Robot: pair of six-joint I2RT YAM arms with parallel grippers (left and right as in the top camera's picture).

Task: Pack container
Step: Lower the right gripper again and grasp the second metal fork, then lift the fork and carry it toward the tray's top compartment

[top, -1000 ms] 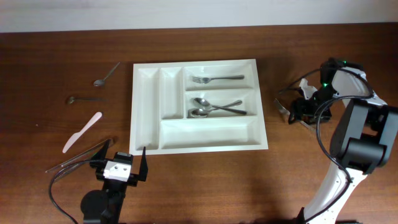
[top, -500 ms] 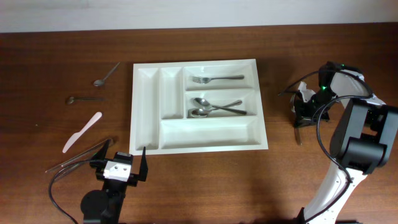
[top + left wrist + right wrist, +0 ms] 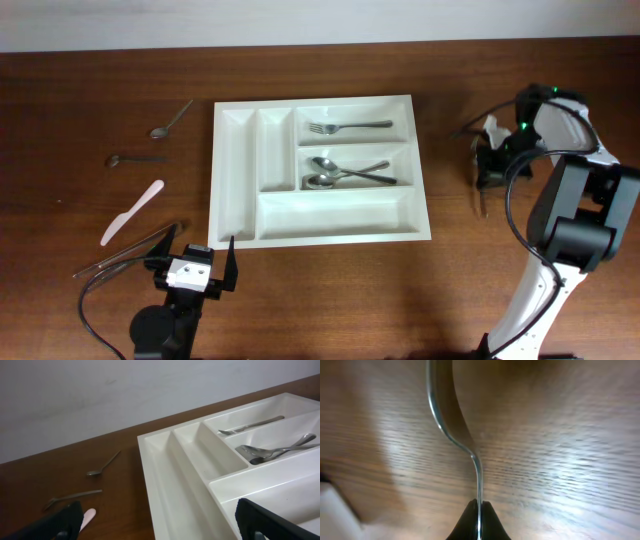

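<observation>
The white container [image 3: 318, 238] lies mid-table, its far-left corner showing in the left wrist view [image 3: 150, 445]. One compartment holds a fork [image 3: 348, 127], another two spoons [image 3: 345, 174]. My right gripper [image 3: 487, 172] is to the right of the container. It is shut on the thin handle of a metal piece of cutlery [image 3: 447, 420], which hangs just above the wood. My left gripper [image 3: 195, 252] stands open at the container's front-left corner with nothing between its fingers [image 3: 65, 520].
Left of the container lie two small spoons [image 3: 172, 118] [image 3: 135, 158], a pale plastic knife [image 3: 131, 213] and a pair of thin metal sticks [image 3: 130, 252]. The right arm's base [image 3: 570, 240] stands at the front edge, right of the middle.
My right gripper has shut on the piece of cutlery by the right edge and shifted slightly toward the back of the table with it. The left arm has not moved.
</observation>
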